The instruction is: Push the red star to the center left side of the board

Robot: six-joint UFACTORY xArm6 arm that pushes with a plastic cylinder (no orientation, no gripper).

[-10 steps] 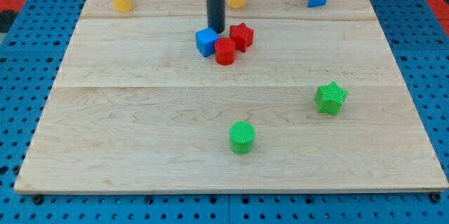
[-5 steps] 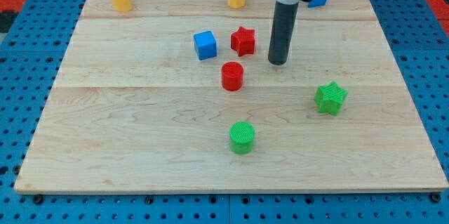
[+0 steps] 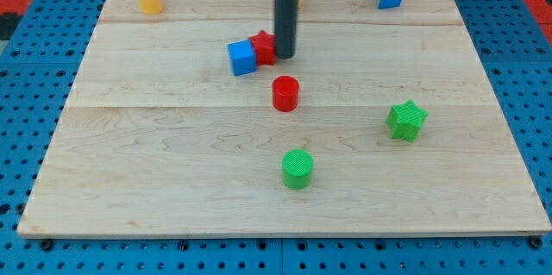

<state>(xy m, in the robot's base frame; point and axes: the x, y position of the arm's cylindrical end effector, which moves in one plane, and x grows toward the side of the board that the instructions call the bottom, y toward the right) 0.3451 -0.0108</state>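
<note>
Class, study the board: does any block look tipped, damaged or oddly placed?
Nothing looks damaged or tipped. The one oddity: the red star is squeezed between my tip and the blue cube, so the cube sits in its path toward the view's left.

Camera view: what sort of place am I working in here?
Likely a lab tabletop rig: a wooden board on a blue pegboard base, with small coloured blocks like the red star beside my tip.
</note>
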